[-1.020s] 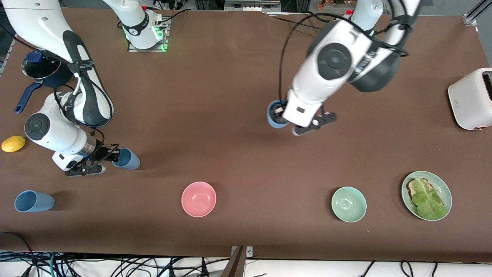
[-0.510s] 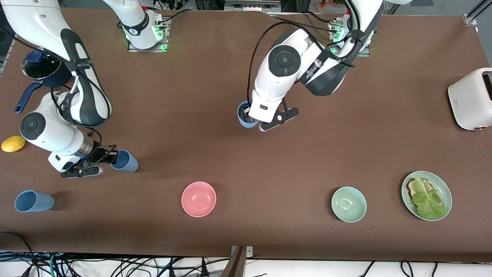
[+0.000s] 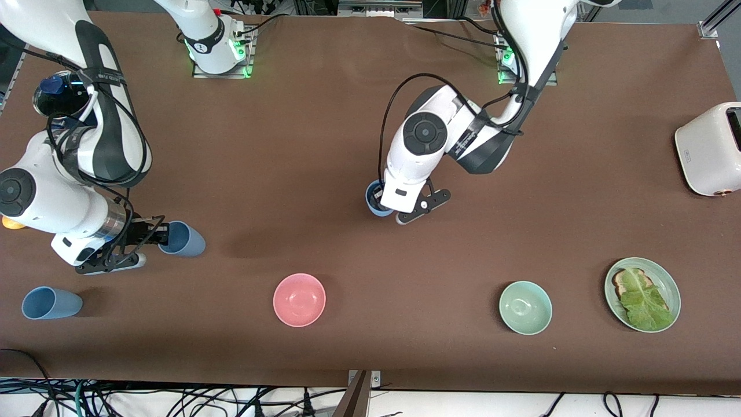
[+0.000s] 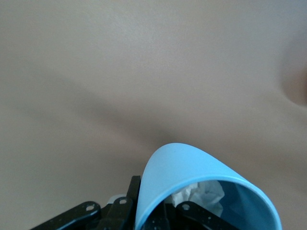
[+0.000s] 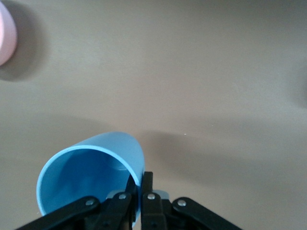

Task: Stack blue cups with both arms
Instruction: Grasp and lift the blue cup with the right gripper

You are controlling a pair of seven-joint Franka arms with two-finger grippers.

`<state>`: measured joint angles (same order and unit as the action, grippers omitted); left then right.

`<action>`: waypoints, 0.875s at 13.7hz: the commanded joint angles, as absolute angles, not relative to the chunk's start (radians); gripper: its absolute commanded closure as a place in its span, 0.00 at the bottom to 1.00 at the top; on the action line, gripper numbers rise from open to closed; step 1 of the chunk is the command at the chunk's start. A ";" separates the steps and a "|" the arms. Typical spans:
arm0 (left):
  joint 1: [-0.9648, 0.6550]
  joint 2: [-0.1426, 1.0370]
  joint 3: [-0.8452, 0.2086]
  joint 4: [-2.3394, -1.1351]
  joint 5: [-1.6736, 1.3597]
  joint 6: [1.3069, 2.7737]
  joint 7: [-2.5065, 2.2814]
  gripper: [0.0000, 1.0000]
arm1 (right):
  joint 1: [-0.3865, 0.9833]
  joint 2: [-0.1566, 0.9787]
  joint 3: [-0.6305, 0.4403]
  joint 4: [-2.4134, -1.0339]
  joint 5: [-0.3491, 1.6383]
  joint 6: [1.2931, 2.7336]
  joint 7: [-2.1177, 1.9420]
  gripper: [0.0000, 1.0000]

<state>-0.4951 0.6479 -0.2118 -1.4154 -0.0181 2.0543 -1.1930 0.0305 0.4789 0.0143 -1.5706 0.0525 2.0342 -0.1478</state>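
Note:
Three light-blue cups show. My right gripper (image 3: 162,236) is shut on the rim of one blue cup (image 3: 184,240), holding it tilted over the table near the right arm's end; in the right wrist view its fingers (image 5: 149,194) pinch the cup's wall (image 5: 91,175). My left gripper (image 3: 382,201) is shut on the rim of a second blue cup (image 3: 372,202) over the table's middle; in the left wrist view this cup (image 4: 192,172) has something white and crumpled inside. A third blue cup (image 3: 51,303) stands upright on the table, nearer the front camera than the right gripper.
A pink bowl (image 3: 299,299), a mint-green bowl (image 3: 525,307) and a green plate (image 3: 667,284) with toast and lettuce stand along the front. A white toaster (image 3: 709,147) is at the left arm's end. A dark-blue pot (image 3: 58,95) and a lemon (image 3: 8,223) are at the right arm's end.
My left arm carried its cup toward the right arm's end, then lower over the table's middle. My right arm shifted slightly toward its own end with its cup.

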 commanded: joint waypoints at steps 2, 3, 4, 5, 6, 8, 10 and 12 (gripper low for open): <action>-0.518 0.706 -0.206 -1.387 0.008 2.115 -1.209 1.00 | 0.052 0.479 0.014 -1.480 0.057 1.902 -0.107 1.00; -0.518 0.716 -0.204 -1.388 0.008 2.126 -1.209 1.00 | 0.052 0.476 0.014 -1.461 0.054 1.875 -0.107 1.00; -0.518 0.729 -0.198 -1.388 0.018 2.143 -1.209 1.00 | 0.052 0.472 0.012 -1.438 0.051 1.829 -0.107 1.00; -0.520 0.741 -0.196 -1.393 0.038 2.166 -1.209 1.00 | 0.051 0.462 0.011 -1.416 0.046 1.778 -0.109 1.00; -0.520 0.755 -0.196 -1.397 0.057 2.187 -1.210 1.00 | 0.048 0.453 0.008 -1.395 0.029 1.734 -0.112 1.00; -0.520 0.784 -0.189 -1.397 0.064 2.223 -1.209 1.00 | 0.046 0.431 0.006 -1.352 0.006 1.651 -0.118 1.00; -0.520 0.811 -0.184 -1.397 0.066 2.258 -1.209 1.00 | 0.044 0.422 0.003 -1.292 0.006 1.558 -0.118 1.00; -0.520 0.830 -0.184 -1.397 0.064 2.282 -1.210 1.00 | 0.044 0.419 0.002 -1.218 0.006 1.472 -0.124 1.00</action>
<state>-0.5083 0.8089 -0.1930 -1.4160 0.0407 2.2616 -1.1935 0.0460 0.4190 0.0008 -1.2967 0.0192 1.5562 -0.1185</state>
